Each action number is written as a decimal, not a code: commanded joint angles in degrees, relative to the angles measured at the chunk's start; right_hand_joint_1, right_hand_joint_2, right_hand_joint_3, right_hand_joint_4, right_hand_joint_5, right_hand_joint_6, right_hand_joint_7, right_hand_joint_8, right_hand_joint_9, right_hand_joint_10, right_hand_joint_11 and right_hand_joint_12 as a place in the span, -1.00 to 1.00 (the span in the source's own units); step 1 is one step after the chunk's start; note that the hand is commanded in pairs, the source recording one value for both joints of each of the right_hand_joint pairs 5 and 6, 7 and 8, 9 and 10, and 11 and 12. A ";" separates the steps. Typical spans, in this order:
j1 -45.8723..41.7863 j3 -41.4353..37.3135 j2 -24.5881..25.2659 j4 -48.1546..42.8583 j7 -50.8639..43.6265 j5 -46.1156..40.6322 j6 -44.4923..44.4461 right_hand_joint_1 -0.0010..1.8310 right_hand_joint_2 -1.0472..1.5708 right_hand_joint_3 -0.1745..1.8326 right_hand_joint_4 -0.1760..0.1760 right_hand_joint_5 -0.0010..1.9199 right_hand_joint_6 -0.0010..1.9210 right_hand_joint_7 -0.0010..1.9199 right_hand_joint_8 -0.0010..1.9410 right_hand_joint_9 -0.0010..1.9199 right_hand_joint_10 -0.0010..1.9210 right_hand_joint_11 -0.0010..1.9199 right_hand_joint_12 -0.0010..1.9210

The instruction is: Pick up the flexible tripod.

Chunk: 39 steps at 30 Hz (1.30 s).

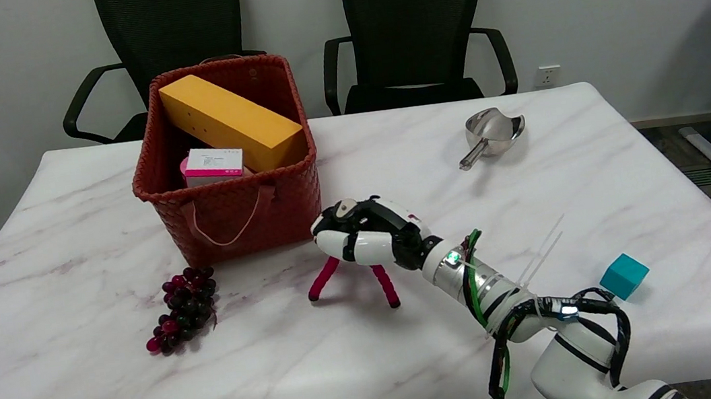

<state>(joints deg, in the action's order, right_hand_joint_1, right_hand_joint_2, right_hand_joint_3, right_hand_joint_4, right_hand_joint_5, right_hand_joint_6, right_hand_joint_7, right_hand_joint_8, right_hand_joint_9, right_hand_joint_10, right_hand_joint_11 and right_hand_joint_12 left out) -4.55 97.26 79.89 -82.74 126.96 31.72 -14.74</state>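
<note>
The fingers (361, 246) of the right hand (370, 233) are seen curled down and closed around the top of the flexible tripod (385, 285), whose upper part is hidden under the palm. Two pink ribbed legs are left showing below the hand, splayed apart, with their tips on or just at the marble table (415, 355) (contact with the surface cannot be judged for certain). The tripod is held just in front of the woven red basket (234, 207), off its right front corner. From the hand, the white forearm with green and black cables is extended back toward the lower right edge of the view.

Inside the basket, a long yellow box (230, 121) is laid at a slant, and a small pink-and-white box (213, 164) is lodged below it. In front of the basket, to its left, a bunch of dark grapes (184, 308) is laid on the table. Well to the right of the basket, near the far edge, a metal scoop (490, 134) is set down with its handle pointing forward-left. Farther from the basket, toward the right front of the table, a teal cube (624, 275) is placed just beside the forearm. Behind the basket, beyond the table, two black office chairs (408, 23) are drawn up.
</note>
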 commanded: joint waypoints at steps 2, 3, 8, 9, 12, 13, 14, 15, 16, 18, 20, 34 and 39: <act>0.46 -0.54 0.30 0.16 -0.03 -0.87 0.00 0.08 0.56 -0.18 0.00 0.08 0.08 0.36 0.34 0.08 0.08 -0.28 -0.28; 0.46 -0.55 0.30 0.09 -0.03 -0.87 0.00 0.07 0.56 -0.17 0.00 0.09 0.09 0.38 0.36 0.11 0.11 -0.25 -0.25; 0.54 -1.02 0.30 -0.31 -0.03 -0.95 0.00 0.06 0.59 -0.15 0.00 0.13 0.12 0.45 0.44 0.22 0.22 -0.10 -0.10; 0.54 -1.02 0.30 -0.40 -0.03 -0.95 0.00 0.05 0.59 -0.14 0.00 0.13 0.13 0.46 0.44 0.23 0.23 -0.08 -0.09; 0.54 -1.11 0.30 -0.79 -0.03 -0.95 0.00 0.03 0.59 -0.12 0.00 0.16 0.16 0.49 0.47 0.28 0.28 -0.01 -0.01; 0.54 -1.18 0.30 -0.80 -0.03 -0.95 0.00 0.03 0.59 -0.12 0.00 0.17 0.17 0.50 0.48 0.29 0.29 0.02 0.02; 0.54 -1.26 0.30 -0.80 -0.03 -0.95 0.00 0.01 0.59 -0.11 0.00 0.19 0.19 0.51 0.49 0.31 0.31 0.06 0.06; 0.54 -1.26 0.23 -0.80 -0.03 -0.95 0.00 0.00 0.59 -0.11 0.00 0.26 0.26 0.53 0.51 0.34 0.34 0.11 0.11; 0.54 -1.34 0.22 -0.80 -0.03 -0.95 0.00 -0.02 0.60 -0.12 0.00 0.32 0.32 0.55 0.53 0.36 0.36 0.15 0.15; 0.55 -1.42 0.22 -0.80 -0.03 -0.95 0.00 -0.04 0.60 -0.12 0.00 0.42 0.42 0.57 0.55 0.39 0.39 0.21 0.21; 0.55 -1.50 0.22 -0.80 -0.03 -0.95 -0.08 -0.03 0.61 -0.13 0.00 0.51 0.51 0.59 0.57 0.41 0.41 0.25 0.25; 0.87 -3.82 0.14 -1.43 -9.54 -12.36 -3.77 -0.06 0.64 -0.17 0.00 0.48 0.48 0.68 0.66 0.58 0.58 0.55 0.55; 1.02 -3.65 0.13 0.60 -19.33 -22.66 -7.32 -0.10 0.63 -0.14 0.00 0.54 0.54 0.86 0.84 0.80 0.80 0.87 0.87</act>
<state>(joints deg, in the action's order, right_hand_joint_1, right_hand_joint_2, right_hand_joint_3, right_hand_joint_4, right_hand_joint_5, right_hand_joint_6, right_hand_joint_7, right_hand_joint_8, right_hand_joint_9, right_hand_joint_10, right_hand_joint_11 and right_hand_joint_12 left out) -3.92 94.76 80.13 -83.81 124.62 27.69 -16.40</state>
